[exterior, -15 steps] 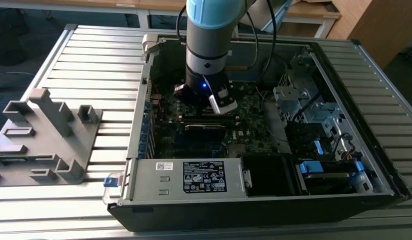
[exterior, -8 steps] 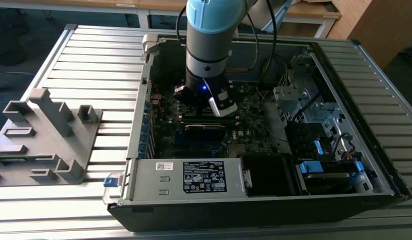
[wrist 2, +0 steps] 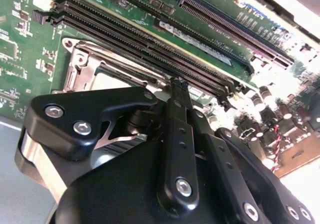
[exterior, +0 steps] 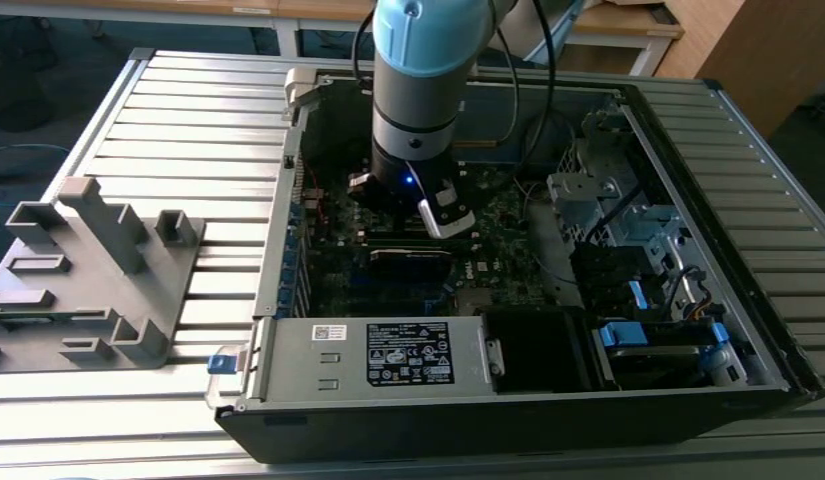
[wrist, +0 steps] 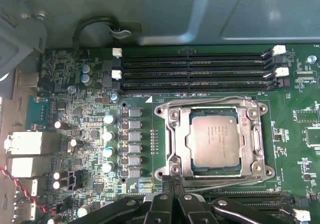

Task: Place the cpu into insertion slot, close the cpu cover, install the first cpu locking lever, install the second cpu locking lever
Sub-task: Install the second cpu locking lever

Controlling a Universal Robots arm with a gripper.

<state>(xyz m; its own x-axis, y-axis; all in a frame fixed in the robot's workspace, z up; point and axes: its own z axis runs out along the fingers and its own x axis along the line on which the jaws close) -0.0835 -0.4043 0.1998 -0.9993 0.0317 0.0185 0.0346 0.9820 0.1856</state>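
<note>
I see the dull silver-tan square cpu [wrist: 214,141] seated in its socket, centre-right | silver frame cpu cover [wrist: 215,104] closed | black hand [wrist: 172,181] shut, empty, fingertips pressing at the socket's edge.

Your exterior view looks down steeply from above onto the open case [exterior: 519,250] lying on the worktop [exterior: 159,120], taking in the whole chassis with the arm [exterior: 419,90] at 12 o'clock. Both wrist views sit close over the board. The first faces it squarely, the socket [wrist: 215,134] at 3 o'clock. The second looks obliquely past the claw [wrist 2: 179,86] across that same socket [wrist 2: 95,69].
</note>
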